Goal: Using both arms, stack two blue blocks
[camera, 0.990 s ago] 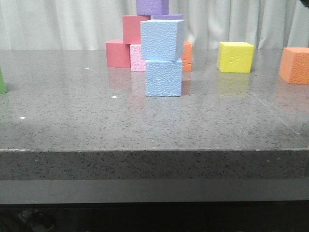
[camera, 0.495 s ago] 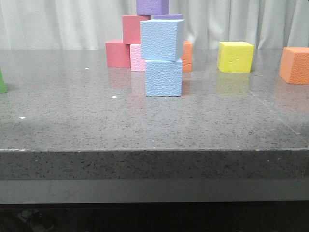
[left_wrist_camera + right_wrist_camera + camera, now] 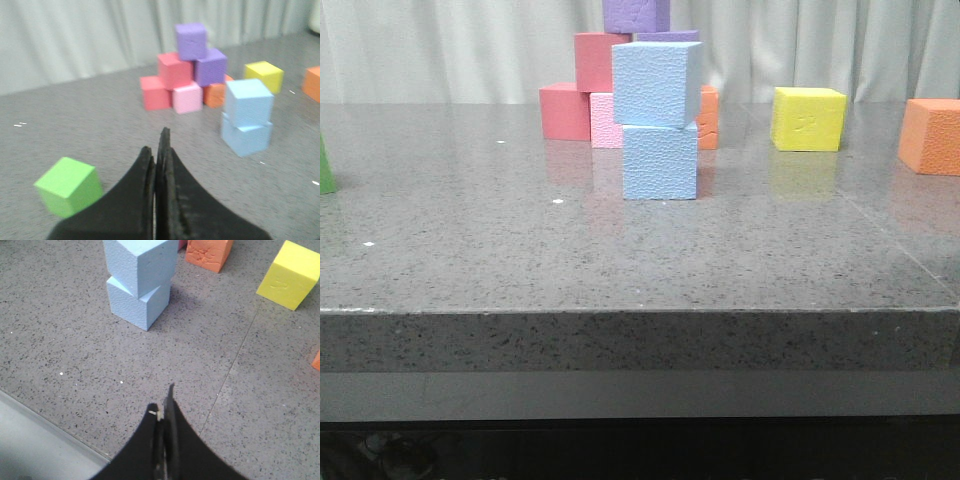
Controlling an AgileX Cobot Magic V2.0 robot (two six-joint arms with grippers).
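Note:
Two pale blue blocks stand stacked mid-table: the upper blue block [image 3: 657, 83] rests on the lower blue block [image 3: 660, 161], turned slightly askew. The stack also shows in the left wrist view, upper block [image 3: 248, 102] on lower block [image 3: 246, 136], and in the right wrist view, upper block [image 3: 140, 261] on lower block [image 3: 136, 302]. Neither gripper appears in the front view. My left gripper [image 3: 156, 148] is shut and holds nothing, well back from the stack. My right gripper [image 3: 163, 405] is shut and holds nothing, near the table's front edge.
Behind the stack sits a pile of red [image 3: 565, 110], pink [image 3: 605, 120] and purple [image 3: 635, 14] cubes, with an orange cube [image 3: 708, 116] beside it. A yellow cube [image 3: 807, 117] and an orange cube [image 3: 930, 135] lie right. A green cube [image 3: 67, 186] lies far left.

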